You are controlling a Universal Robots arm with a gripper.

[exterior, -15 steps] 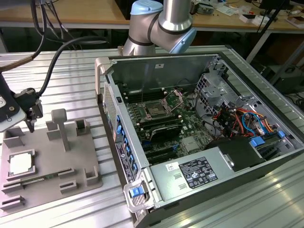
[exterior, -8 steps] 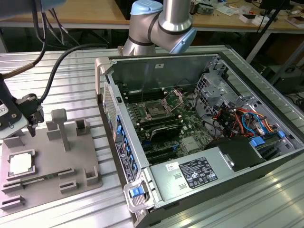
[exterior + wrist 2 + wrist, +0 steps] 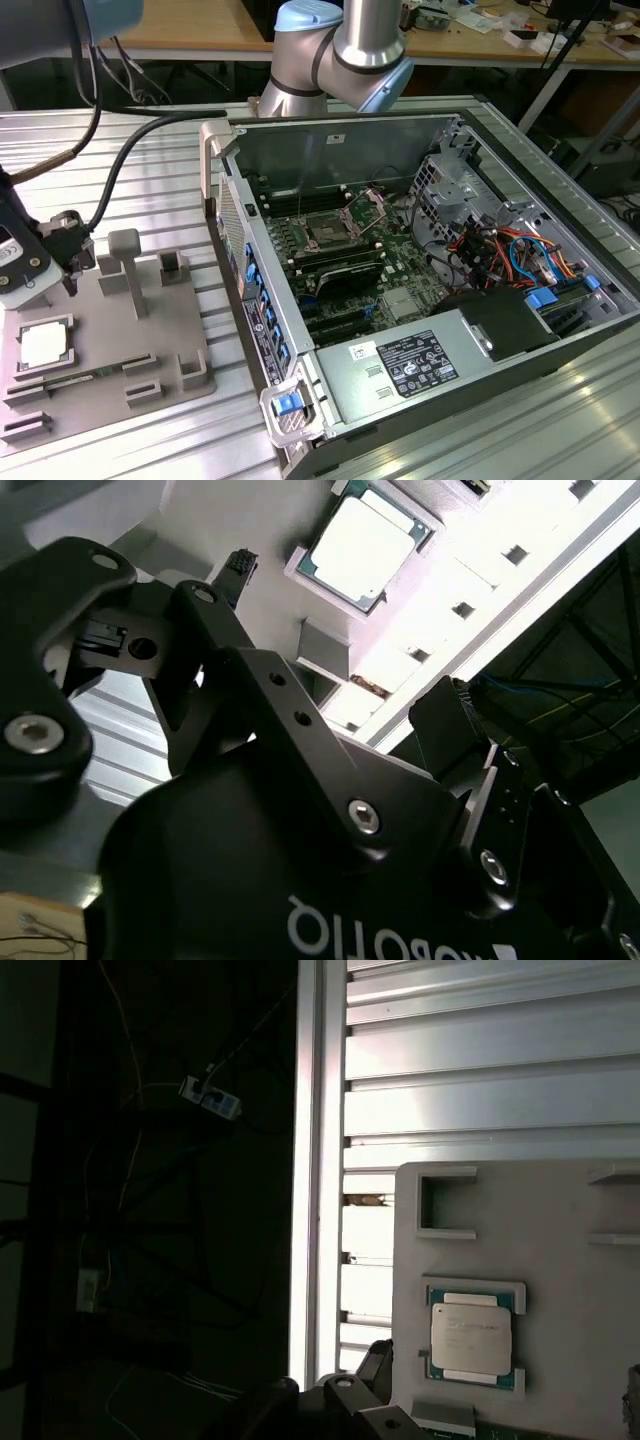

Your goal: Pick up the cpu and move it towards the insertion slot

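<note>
Gripper: I see my gripper (image 3: 68, 268) hanging over the far corner of the tray, on the exterior view's left. In the second wrist view its black fingers (image 3: 238, 570) stand spread apart with nothing between them.
Cpu: the cpu (image 3: 45, 345) lies flat in its square pocket in the tray, pale face up, on the near side of the gripper and clear of it. Both wrist views show it seated there too (image 3: 365, 548) (image 3: 471, 1335).
Tray: the grey tray (image 3: 110, 340) lies flat on the table, with raised blocks and one upright post along its far side.
Cable: a thick black cable (image 3: 130, 150) arcs over the table beyond the tray, down towards the gripper.
Surface: a ribbed aluminium table (image 3: 150, 170) carries the tray. In the first wrist view its bright slats end at a straight edge just past the tray, with dark floor and thin cords beyond.
Computer case: an open case (image 3: 330, 150) lies on its side just to the exterior view's right of the tray.
Insertion slot: the insertion slot (image 3: 330, 230) sits on the green board inside that case, well apart from the tray, with its metal clamp plate raised.
Arm: the silver and blue arm (image 3: 350, 50) rises behind the case.
Room: wooden benches (image 3: 190, 25) run across the back, far beyond the tray, with clutter at their right end.
</note>
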